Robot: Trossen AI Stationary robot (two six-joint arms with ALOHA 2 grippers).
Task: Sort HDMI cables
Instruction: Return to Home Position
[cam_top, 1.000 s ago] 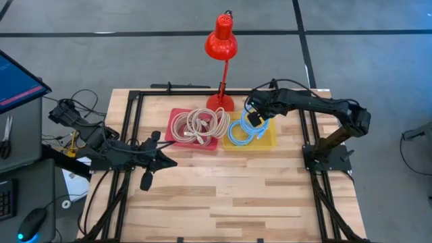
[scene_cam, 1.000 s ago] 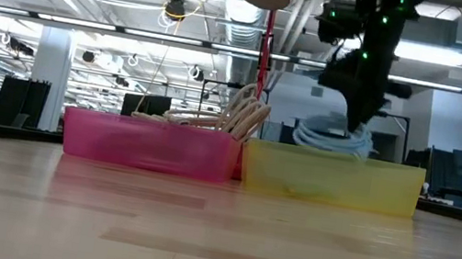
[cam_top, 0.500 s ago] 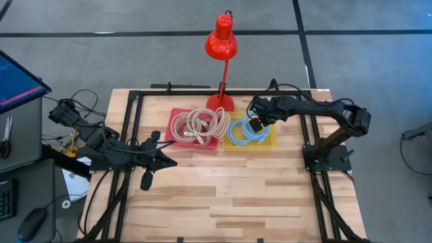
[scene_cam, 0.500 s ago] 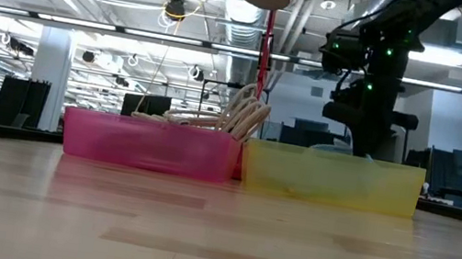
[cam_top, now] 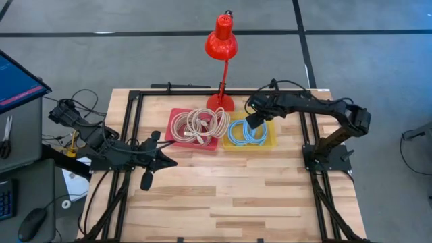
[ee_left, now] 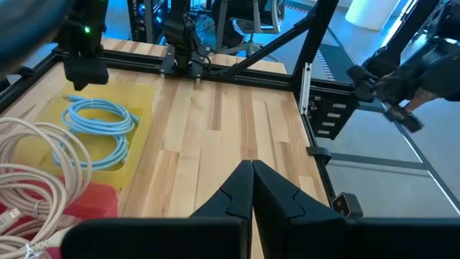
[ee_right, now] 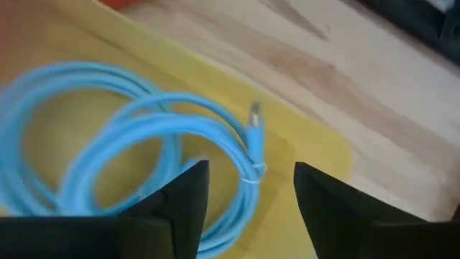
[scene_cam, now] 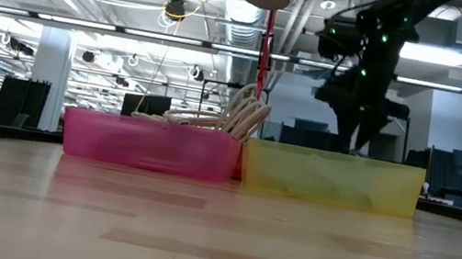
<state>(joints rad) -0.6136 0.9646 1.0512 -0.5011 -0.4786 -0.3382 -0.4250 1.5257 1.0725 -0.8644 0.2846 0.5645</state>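
Blue HDMI cables (cam_top: pixel 243 133) coiled flat in yellow bin (cam_top: pixel 272 140), right claw (cam_top: pixel 254 121) spread above

On the surface (cam_top: pixel 236 196), the left bin (cam_top: pixel 175 113) and the right bin (cam_top: pixel 271 141) are being kept side by side, the lamp (cam_top: pixel 221 40) just behind them. Piled cables (cam_top: pixel 199 126) are being held in the left bin, two coils (cam_top: pixel 244 133) in the right bin.

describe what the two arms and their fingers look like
Both are black, slim and jointed. The left arm trails loose black wires near its base; the right arm shows small green lights in the low view. Each ends in two dark, wedge-shaped fingers.
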